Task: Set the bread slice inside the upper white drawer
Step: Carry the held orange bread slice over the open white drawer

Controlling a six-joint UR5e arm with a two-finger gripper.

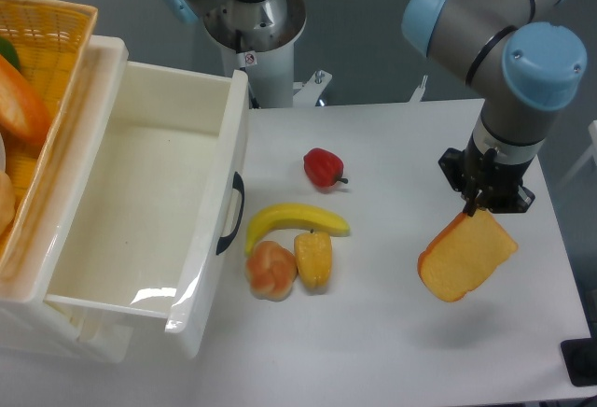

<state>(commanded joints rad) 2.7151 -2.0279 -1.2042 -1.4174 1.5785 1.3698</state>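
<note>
The bread slice (pixel 466 256) is an orange-yellow toast slice with a darker crust edge. It hangs tilted above the right side of the table, clear of the surface, with its shadow below it. My gripper (pixel 473 209) is shut on the slice's upper edge, fingers pointing down. The upper white drawer (pixel 140 206) stands pulled open at the left, its inside bare, its dark curved handle (pixel 229 213) facing the table's middle. The slice is far to the right of the drawer.
A yellow banana (pixel 294 222), a round orange-tan bun (pixel 271 270), a small yellow-orange piece (pixel 313 259) and a red fruit (pixel 323 167) lie between the drawer and the gripper. A yellow woven basket (pixel 37 71) with an orange loaf sits at far left.
</note>
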